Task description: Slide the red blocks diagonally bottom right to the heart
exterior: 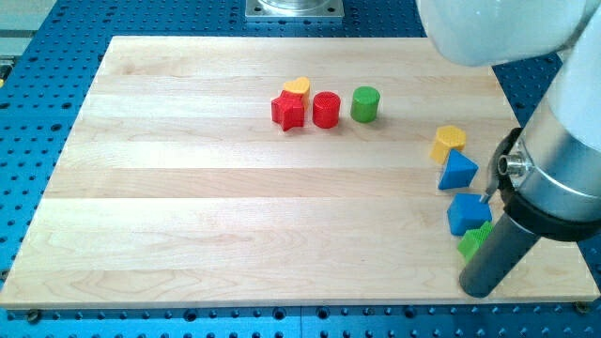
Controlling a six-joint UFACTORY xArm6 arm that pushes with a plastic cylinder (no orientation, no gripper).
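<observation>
- A pale wooden board [235, 207] lies on a blue table with rows of little holes [38, 56].
- A grey metal plate [295, 9] sits at the view's top, at 12 o'clock from the board.
- Near the top middle of the board there is a small bunch of blocks.
- The red star block [289, 111] and the red round block [326, 109] sit side by side, touching or almost touching.
- The yellow heart block [298, 87] is at 12 o'clock from the two red ones, right up against the star.
- The green round block [365, 103] stands at 3 o'clock from the red round block, just beside it.
- Far over at the view's right is another bunch: a yellow block [449, 143], then a blue triangle block [457, 172] at 6 o'clock from it, then a blue block [468, 213], then a green block [473, 240] partly hidden.
- The big white and grey arm [563, 141] fills the right corner.
- Its dark rod comes down to the tip [477, 291], at 6 o'clock from the green block and very close to it.
- The rod has no jaws and holds nothing.
- The tip is well apart from the red blocks, at about 5 o'clock from them.
</observation>
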